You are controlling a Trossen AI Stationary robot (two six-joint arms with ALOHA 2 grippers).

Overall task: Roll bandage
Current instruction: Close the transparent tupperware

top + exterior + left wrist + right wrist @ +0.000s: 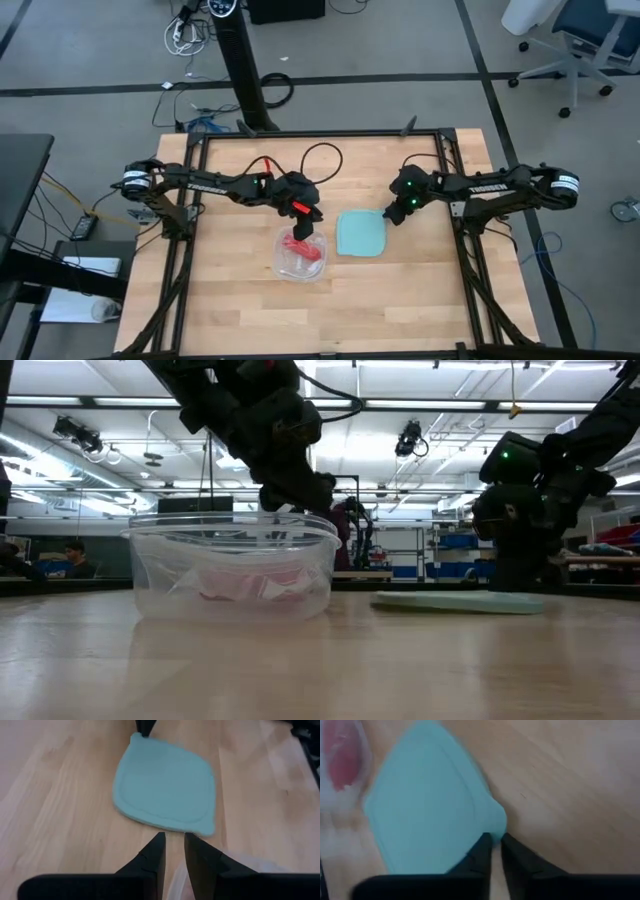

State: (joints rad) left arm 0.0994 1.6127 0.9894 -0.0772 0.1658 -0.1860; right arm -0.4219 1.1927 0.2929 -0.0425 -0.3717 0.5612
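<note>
The red bandage (300, 250) lies bunched on the floor of a clear plastic container (300, 268) at mid-table. My left gripper (310, 216) hangs just over the container's far rim (240, 520), its fingers (150, 857) a narrow gap apart with bare wood and part of the clear rim showing between them. To the right of the container a light-blue square lid (360, 234) lies flat on the table. My right gripper (396, 212) is down at the lid's far right corner, with its fingers nearly together. My right gripper has the lid's rounded corner (496, 822) at its two fingertips (484, 842), which come slanting down from the table's right side. The lid (460, 600) lies flat on the table. How far the corner reaches in between the fingers does not show.
Bare wooden tabletop (240, 310) stretches in front of the container and the lid. A black frame (185, 250) borders the table on both sides, and a black cable (322, 160) loops at the far side.
</note>
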